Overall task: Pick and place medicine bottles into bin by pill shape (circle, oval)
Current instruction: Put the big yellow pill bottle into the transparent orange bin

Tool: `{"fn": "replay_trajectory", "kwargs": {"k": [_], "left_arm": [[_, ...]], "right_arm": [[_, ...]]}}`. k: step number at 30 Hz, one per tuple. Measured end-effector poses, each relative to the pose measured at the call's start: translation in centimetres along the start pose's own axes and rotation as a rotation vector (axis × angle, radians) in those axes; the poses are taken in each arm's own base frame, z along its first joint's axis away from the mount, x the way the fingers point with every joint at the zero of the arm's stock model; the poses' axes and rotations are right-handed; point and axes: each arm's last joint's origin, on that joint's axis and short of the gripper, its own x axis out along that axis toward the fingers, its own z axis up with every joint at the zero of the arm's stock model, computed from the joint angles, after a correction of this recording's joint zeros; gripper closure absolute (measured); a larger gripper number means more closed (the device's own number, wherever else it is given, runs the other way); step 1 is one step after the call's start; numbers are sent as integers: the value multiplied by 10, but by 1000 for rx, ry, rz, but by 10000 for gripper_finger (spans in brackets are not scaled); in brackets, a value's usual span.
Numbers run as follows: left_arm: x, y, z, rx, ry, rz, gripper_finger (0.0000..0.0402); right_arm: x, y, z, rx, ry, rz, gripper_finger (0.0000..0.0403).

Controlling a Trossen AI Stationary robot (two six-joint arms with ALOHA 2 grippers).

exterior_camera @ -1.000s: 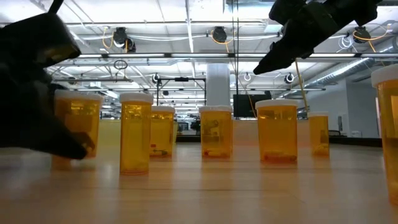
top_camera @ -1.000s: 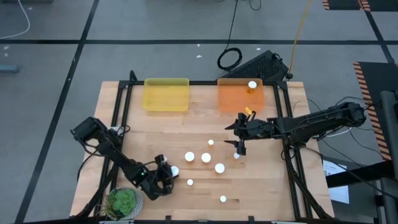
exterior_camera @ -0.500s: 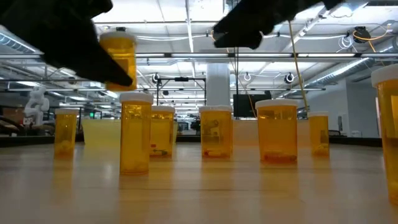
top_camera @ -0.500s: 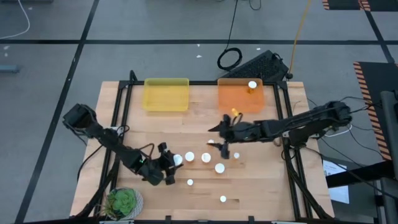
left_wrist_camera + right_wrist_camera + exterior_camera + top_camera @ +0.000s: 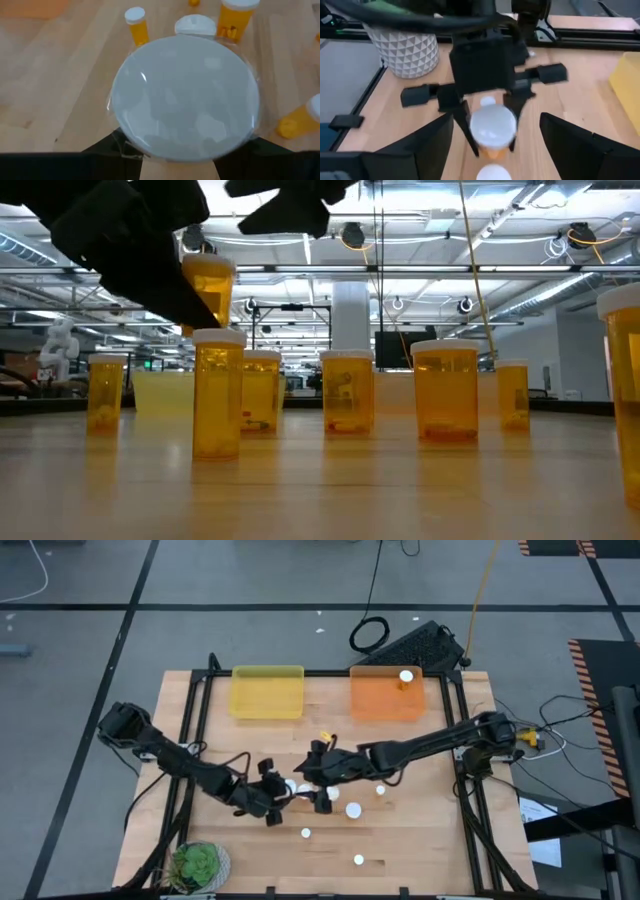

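High view: over the middle of the pale, grained wooden bench, the left gripper (image 5: 279,791) is clamped on a small amber plastic bottle with a round white cap (image 5: 492,129), lifted clear of the boards, its smooth cap filling the left wrist view. The right gripper (image 5: 322,776) hangs just beside it with its dark fingers (image 5: 572,142) spread apart around nothing. More white-capped amber bottles (image 5: 353,810) stand upright toward the bench's near edge, while one (image 5: 405,677) sits in the translucent orange rectangular tray (image 5: 385,705) at the far edge, beside a matching yellow tray (image 5: 267,695).
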Motion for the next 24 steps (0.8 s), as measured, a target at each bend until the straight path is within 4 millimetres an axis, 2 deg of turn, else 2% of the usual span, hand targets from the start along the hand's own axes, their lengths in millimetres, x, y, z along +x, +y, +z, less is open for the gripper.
{"fn": "replay_trajectory", "kwargs": {"k": [11, 19, 24], "left_arm": [[-2, 12, 11, 21, -30, -5, 213], [-7, 15, 15, 34, -45, -11, 213], [-6, 17, 16, 41, -45, -4, 213]], "right_arm": [[14, -8, -10, -6, 30, -16, 77], [32, -16, -16, -10, -3, -6, 76], [35, -23, -16, -10, -11, -18, 81]]}}
